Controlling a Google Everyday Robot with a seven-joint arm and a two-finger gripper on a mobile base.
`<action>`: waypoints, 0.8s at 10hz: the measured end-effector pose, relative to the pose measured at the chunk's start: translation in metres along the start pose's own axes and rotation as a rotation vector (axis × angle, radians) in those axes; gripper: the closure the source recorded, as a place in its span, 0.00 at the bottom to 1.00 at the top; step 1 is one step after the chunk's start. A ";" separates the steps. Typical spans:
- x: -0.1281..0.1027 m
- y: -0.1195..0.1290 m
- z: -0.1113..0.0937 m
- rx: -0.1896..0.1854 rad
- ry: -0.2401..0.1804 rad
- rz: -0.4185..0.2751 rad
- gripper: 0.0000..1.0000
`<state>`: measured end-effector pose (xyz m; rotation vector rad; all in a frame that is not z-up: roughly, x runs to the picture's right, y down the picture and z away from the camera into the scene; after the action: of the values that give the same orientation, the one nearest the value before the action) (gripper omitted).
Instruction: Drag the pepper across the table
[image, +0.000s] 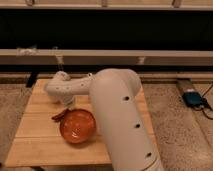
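The pepper (59, 115) is a small dark-red chili lying on the light wood table (40, 145), just left of the orange-red bowl's rim. My gripper (67, 106) points down at the end of the white arm, right above the pepper's right end. The arm's wrist (61, 89) hides most of the gripper. The large white arm link (120, 115) covers the right half of the table.
A round orange-red bowl (78, 125) stands near the table's middle, touching or nearly touching the pepper. A long low ledge (150, 56) runs behind the table. A blue device with a cable (193, 98) lies on the speckled floor at the right.
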<state>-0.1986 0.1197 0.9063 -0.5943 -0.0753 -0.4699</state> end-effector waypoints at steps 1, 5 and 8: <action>0.008 0.000 0.000 -0.003 0.007 0.016 0.86; 0.028 0.000 -0.003 -0.009 0.018 0.053 0.45; 0.047 0.001 -0.006 -0.012 0.027 0.085 0.21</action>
<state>-0.1566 0.0981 0.9099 -0.6002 -0.0213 -0.3964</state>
